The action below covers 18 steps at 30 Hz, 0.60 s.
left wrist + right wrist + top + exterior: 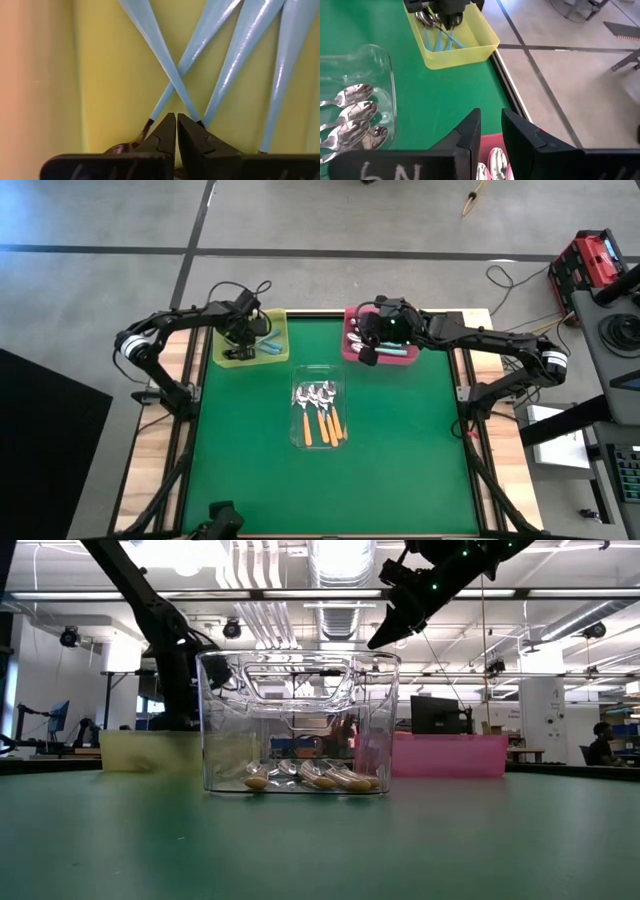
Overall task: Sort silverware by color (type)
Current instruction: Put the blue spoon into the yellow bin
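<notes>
Floor [90, 290] was grey concrete with dark seam lines crossing it, one running across behind the table, another diagonal. Green mat [400, 450] covered the table, wood edges [145, 470] showing along both sides. A red-and-black case [585, 265] sat on the floor to the right, cables [515, 280] trailing near it. Grey desk [615, 350] with equipment stood at the right edge. A black panel [45, 450] lay at lower left. From table height: open lab, silver ceiling ducts [340, 565], bright overhead light [165, 552], monitors [435, 715] on far benches, a person seated at far right [600, 743].
</notes>
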Each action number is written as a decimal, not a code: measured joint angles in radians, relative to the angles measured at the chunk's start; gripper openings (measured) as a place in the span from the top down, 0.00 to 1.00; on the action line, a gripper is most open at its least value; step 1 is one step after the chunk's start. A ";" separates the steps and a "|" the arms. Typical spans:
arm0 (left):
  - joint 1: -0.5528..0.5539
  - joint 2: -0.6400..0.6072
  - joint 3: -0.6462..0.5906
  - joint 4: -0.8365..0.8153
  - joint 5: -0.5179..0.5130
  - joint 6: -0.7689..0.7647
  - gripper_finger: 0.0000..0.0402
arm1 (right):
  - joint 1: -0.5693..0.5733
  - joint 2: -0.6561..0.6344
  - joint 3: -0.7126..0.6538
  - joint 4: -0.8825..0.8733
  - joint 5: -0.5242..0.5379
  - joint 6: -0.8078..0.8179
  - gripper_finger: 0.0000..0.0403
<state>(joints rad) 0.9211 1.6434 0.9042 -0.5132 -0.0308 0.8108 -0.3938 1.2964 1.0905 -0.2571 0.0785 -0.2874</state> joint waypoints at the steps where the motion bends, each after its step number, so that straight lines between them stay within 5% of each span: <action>1: 0.000 0.003 0.001 -0.002 0.000 -0.001 1.00 | 0.000 0.000 0.000 0.000 0.000 0.000 0.83; 18: 0.016 0.004 0.001 0.025 -0.005 -0.036 1.00 | 0.000 0.000 -0.002 -0.001 -0.003 0.017 0.83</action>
<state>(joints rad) 0.9375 1.6470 0.9047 -0.4879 -0.0357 0.7748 -0.3935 1.2968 1.0889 -0.2576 0.0757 -0.2707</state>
